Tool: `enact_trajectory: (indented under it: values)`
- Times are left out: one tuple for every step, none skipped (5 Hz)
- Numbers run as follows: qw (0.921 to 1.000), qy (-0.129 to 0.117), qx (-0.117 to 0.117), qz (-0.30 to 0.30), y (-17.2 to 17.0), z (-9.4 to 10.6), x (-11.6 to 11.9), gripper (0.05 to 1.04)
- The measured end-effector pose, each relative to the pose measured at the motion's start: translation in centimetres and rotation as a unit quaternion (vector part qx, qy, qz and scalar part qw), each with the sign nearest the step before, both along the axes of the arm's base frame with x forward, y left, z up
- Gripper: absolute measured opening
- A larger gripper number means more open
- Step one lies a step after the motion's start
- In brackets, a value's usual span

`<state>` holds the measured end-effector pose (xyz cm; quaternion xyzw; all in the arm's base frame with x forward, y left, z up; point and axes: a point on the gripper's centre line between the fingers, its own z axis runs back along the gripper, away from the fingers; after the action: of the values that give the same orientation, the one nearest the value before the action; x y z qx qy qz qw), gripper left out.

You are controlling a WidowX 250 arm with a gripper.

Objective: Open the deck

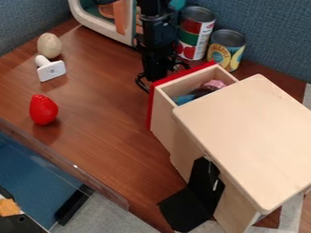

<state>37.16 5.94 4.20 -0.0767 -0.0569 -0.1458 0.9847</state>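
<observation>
so we're looking at the drawer (163,116) and it's sticking out open from the wooden cabinet (249,132), on the side that faces away from the camera and a bit left. its red front panel (150,107) is at the far end, and inside we can see something pink (213,85) and something blue (183,98).

the gripper (156,77) hangs down right by that red panel, beyond the cabinet, but we honestly can't tell if it's clenched or released, or whether it's touching the panel.

going outward, we've got two cans (195,34) (226,49) side by side behind the cabinet. a white-framed thing (91,22) sits farther off, behind the cabinet and to the left. well left of the cabinet there's a red strawberry-looking toy (43,109), then a white piece with a knobby handle (51,71), then a beige egg-shaped thing (50,45) farthest back. a bent black piece (185,209) is by the cabinet's near left side. cabinet and all are on a brown wood tabletop (103,113).
</observation>
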Motion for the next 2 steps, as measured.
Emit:
enact_trajectory:
  values:
    - [1.0000,0.005,-0.004,-0.002,0.73,-0.03,0.29,0.134]
    - [0.9999,0.010,-0.006,-0.009,1.19,-0.16,0.50,0.134]
